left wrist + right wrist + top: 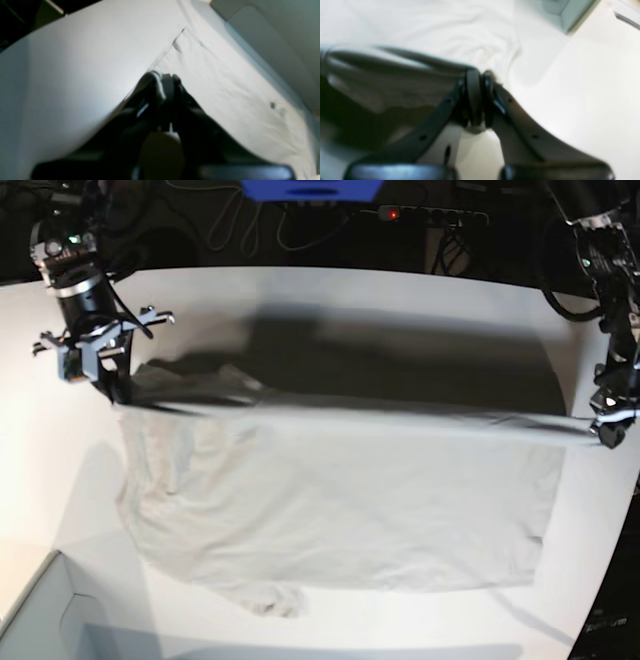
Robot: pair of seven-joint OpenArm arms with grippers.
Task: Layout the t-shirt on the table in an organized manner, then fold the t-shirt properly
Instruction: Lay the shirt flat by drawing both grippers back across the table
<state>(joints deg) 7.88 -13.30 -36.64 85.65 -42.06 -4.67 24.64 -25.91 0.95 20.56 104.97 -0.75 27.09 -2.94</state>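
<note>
Both grippers, left (pixel 604 435) and right (pixel 112 388), pinch the t-shirt's (pixel 340 500) far edge, stretching it taut above the table (pixel 400 300).

Pale grey-beige t-shirt (pixel 330 500) spread on white table (pixel 330 290), far edge lifted taut.

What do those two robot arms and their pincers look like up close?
Both are black. The right pincer has two long, curved black fingers dotted with small holes, ending in rounded pads. The left pincer looks similar but blurred. From the base view, the right arm shows a silver-grey metal wrist section and black cables.
</note>
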